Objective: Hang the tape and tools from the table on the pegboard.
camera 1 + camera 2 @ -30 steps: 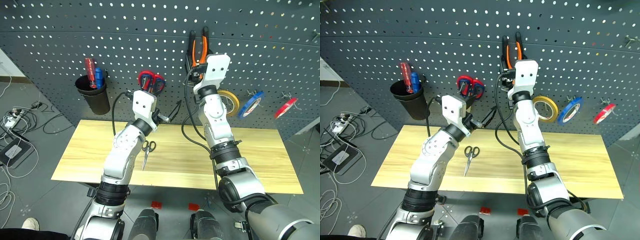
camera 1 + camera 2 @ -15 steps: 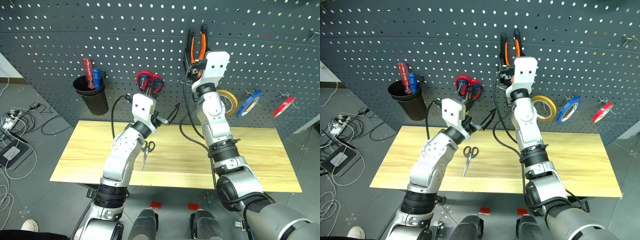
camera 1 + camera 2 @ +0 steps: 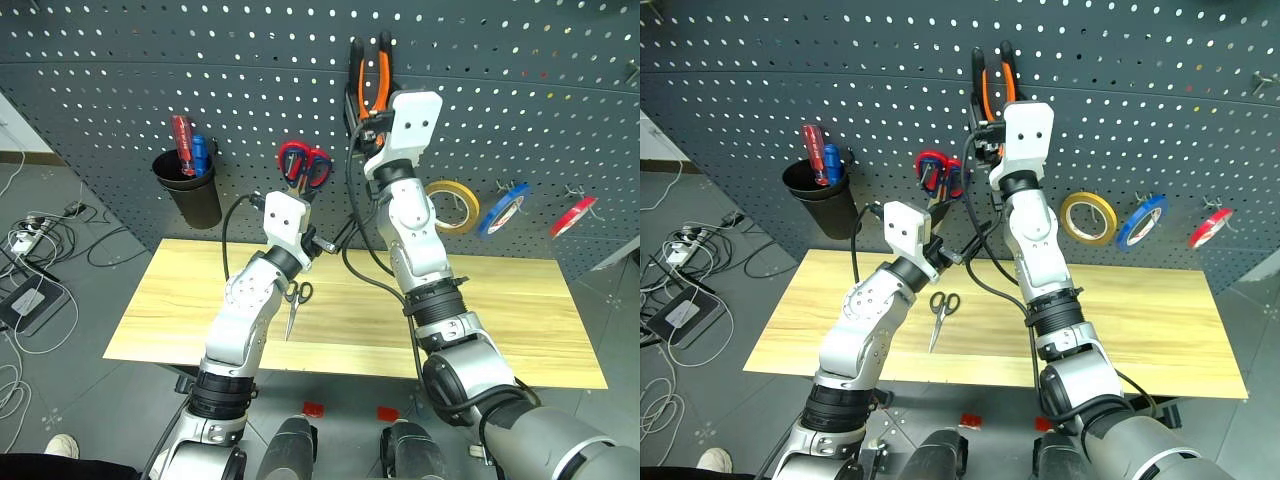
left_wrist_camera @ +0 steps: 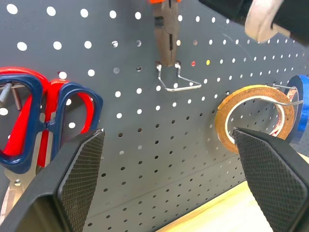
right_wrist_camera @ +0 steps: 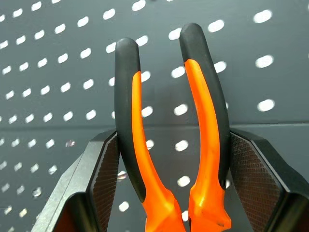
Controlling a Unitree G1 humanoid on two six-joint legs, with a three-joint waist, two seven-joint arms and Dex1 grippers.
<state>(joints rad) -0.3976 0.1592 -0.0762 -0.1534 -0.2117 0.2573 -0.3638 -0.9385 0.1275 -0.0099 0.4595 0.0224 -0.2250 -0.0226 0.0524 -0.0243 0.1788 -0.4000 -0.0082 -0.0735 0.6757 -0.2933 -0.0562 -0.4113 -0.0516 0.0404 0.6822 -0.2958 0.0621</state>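
Altogether: one pliers, two scissors, three tape rolls.

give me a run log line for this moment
right gripper: shut on pliers, at pegboard | left gripper: open | black-handled scissors: on table

The pegboard filled the upper frame behind the counter. A cup hung at left, scissors right of it, pliers top centre, the tape and two thinner rolls at right. Small scissors lay on the counter at centre.
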